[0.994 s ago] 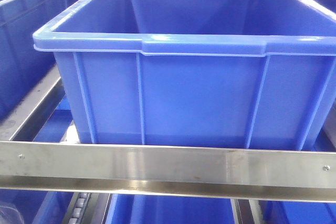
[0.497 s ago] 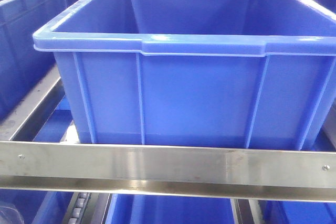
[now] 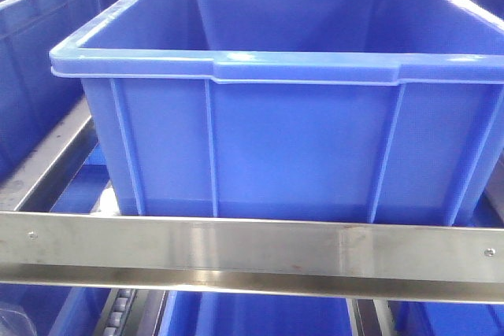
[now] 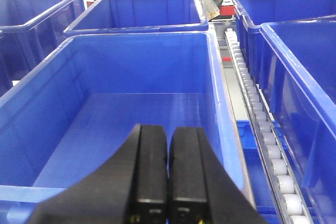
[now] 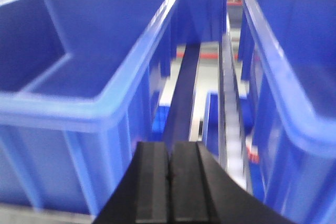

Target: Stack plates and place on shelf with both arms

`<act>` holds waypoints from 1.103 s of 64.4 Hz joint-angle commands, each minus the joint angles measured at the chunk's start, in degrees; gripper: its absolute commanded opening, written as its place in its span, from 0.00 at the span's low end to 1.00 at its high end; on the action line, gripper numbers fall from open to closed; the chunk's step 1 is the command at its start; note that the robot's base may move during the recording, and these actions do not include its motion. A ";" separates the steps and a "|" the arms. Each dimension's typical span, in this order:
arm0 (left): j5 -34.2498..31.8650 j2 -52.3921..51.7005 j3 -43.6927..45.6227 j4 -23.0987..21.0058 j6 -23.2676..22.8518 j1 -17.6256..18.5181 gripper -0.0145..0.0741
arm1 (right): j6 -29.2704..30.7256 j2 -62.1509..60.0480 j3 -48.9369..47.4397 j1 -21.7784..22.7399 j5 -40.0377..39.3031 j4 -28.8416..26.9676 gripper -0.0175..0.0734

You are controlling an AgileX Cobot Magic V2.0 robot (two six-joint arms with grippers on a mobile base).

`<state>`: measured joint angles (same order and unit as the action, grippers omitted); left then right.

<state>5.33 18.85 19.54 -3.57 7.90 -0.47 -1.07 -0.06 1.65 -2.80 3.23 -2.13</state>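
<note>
Neither plate shows in any view. The shelf's brushed steel front rail (image 3: pixel 236 248) with small screws runs across the bottom of the front view. A roller track (image 4: pixel 265 135) of the shelf shows in the left wrist view. My left gripper (image 4: pixel 168 132) is shut and empty, its black fingers (image 4: pixel 151 166) pressed together above an empty blue crate (image 4: pixel 131 114). My right gripper (image 5: pixel 169 149) is shut and empty, over the gap between two blue crates; that view is blurred.
A large empty blue crate (image 3: pixel 276 139) stands on the shelf right behind the rail, with another crate (image 3: pixel 39 53) to its left. More blue crates (image 4: pixel 294 77) flank the roller track. In the right wrist view, crates (image 5: pixel 79 77) (image 5: pixel 294 77) stand on both sides of steel rails (image 5: pixel 195 103).
</note>
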 commanded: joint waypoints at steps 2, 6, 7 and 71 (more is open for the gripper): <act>-4.94 0.44 1.62 -0.54 -0.25 -0.16 0.26 | -0.62 -1.74 0.09 0.24 -0.12 0.88 0.25; -4.94 0.44 1.62 -0.54 -0.25 -0.16 0.26 | -0.62 -1.67 0.09 0.24 -0.97 0.88 0.25; -4.94 0.44 1.62 -0.54 -0.25 -0.16 0.26 | -0.62 -1.67 0.09 0.24 -1.25 0.88 0.25; -6.17 0.44 0.19 -0.54 -0.25 -0.16 0.26 | -1.12 -1.67 0.04 0.24 -1.22 0.88 0.25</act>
<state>4.75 18.85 19.18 -3.57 7.90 -0.47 -2.31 -0.66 1.74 -2.80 6.53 -2.00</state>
